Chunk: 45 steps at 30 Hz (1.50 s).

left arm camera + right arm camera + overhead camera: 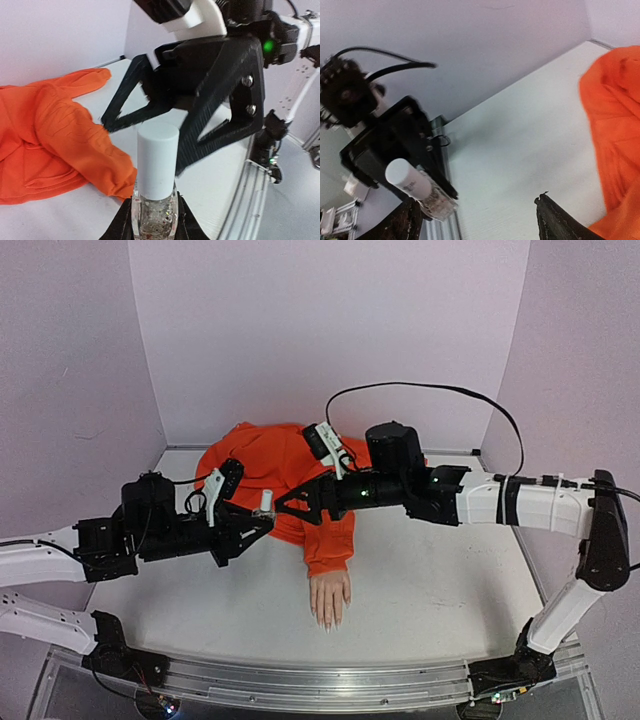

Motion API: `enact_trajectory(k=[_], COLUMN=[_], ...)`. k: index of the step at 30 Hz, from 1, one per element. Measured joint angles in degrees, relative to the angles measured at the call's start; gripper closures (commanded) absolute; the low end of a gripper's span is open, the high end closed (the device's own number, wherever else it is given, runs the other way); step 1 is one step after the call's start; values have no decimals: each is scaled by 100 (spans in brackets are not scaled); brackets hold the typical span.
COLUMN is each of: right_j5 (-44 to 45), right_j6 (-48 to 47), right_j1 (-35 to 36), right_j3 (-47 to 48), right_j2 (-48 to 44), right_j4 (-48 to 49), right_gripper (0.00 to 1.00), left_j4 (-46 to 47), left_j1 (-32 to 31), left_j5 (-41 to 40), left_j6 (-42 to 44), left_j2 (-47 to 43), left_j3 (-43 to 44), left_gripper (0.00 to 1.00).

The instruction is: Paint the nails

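Observation:
A small clear bottle [154, 215] with glitter flecks and a white cap [157, 160] stands upright in my left gripper [154, 229], whose jaws are shut on its glass body. My right gripper [140, 148] is open, its black fingers [220, 100] spread wide close behind the cap without gripping it. In the right wrist view the bottle [420, 190] sits beside that gripper's [480, 222] left finger. From above, both grippers [258, 523] [290, 510] meet over the orange sleeve [290, 475]. The mannequin hand [330, 595] lies palm down, and its nails [328, 621] are tiny at the fingertips.
The orange sleeve [50, 135] lies rumpled on the white tabletop [450, 580], running back to the rear wall. A metal rail [300, 685] lines the near edge. Lilac walls close in the left, back and right sides.

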Motion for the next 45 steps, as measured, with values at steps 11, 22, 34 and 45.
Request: enact_trajectory(k=[11, 22, 34, 45], right_j5=[1694, 2127, 1182, -3283], right_j6=[1078, 1488, 807, -1141], right_j1=[238, 494, 317, -111], right_j3=[258, 870, 555, -328], right_j2=[28, 809, 675, -83], right_j4=[-490, -549, -262, 551], right_gripper=[44, 70, 100, 98], left_j4=[46, 26, -157, 337], left_j1=[9, -33, -20, -26], left_j5=[-1565, -1888, -1200, 2564], left_j6=[393, 203, -258, -476], left_j2=[841, 1080, 999, 557], left_j3=[120, 197, 201, 199], left_gripper=[100, 100, 100, 100])
